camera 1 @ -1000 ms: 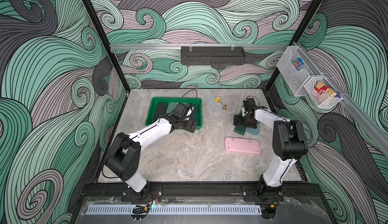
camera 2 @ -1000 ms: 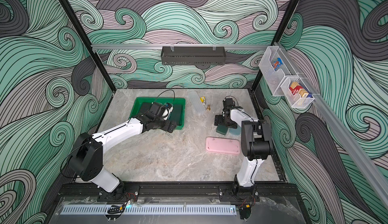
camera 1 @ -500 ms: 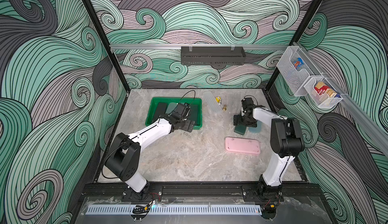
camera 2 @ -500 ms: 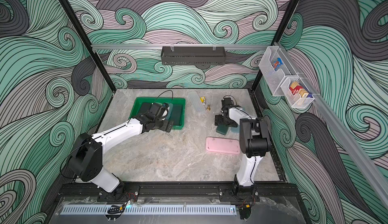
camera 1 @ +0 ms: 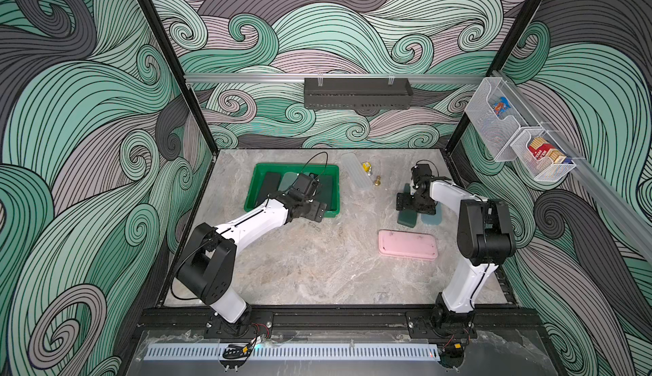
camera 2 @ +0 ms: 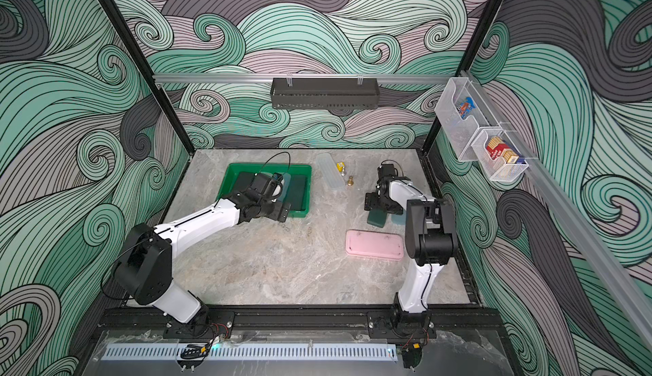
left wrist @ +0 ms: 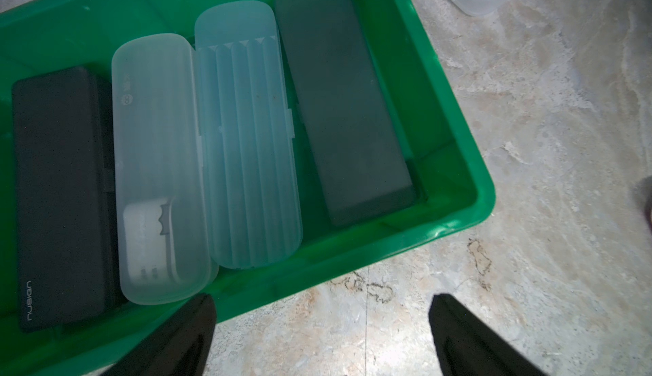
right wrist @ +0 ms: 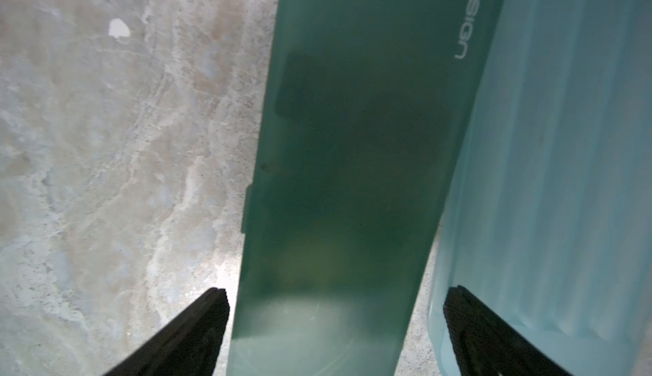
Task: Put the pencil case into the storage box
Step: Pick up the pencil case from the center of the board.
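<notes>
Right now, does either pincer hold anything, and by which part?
Nothing is held. The left pincer is open, empty; the open right pincer straddles the dark green pencil case.

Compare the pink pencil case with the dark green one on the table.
The pink case lies crosswise, alone; the dark green case lies lengthwise beside a light blue case. Nothing is over the pink case; the open right tool straddles the dark green case. Both lie outside the green box.
</notes>
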You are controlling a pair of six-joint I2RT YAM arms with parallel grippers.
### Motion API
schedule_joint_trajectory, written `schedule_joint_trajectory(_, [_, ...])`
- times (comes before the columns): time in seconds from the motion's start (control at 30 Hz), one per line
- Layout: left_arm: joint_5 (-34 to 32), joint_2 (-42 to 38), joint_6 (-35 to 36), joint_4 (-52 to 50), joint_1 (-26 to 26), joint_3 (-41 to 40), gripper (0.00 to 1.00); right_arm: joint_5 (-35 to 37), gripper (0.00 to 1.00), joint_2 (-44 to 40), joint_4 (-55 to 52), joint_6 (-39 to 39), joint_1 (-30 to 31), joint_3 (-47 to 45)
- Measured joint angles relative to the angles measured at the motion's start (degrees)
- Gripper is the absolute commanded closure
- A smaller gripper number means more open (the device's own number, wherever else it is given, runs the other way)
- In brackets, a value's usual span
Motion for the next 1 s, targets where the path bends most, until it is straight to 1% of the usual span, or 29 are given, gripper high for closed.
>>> schedule_joint_trajectory(0.3, [-0.1,-0.2,0.0,0.0,0.0,-1.1,0.01,-1.5,0.01,3.5,-0.1,0.0,2.1,1.6])
schedule_joint_trajectory(0.7, [-0.2,-0.4,0.0,0.0,0.0,-1.1,0.01,-1.4,0.01,3.3,-0.6,-0.7,2.5,1.4])
schedule_joint_trajectory(0.77, [-0.2,-0.4,0.0,0.0,0.0,-1.1,0.01,-1.3,0.03,4.0,-0.9,-0.9,2.5,2.2])
schedule_joint_trajectory(0.9, [-0.2,-0.8,0.0,0.0,0.0,-1.6,0.01,-0.5,0.15,5.9,-0.9,-1.5,2.4,4.6])
schedule_joint_trajectory(1.0, [-0.2,-0.8,0.0,0.0,0.0,-1.6,0.01,-0.2,0.18,6.1,-0.6,-2.4,2.4,4.7])
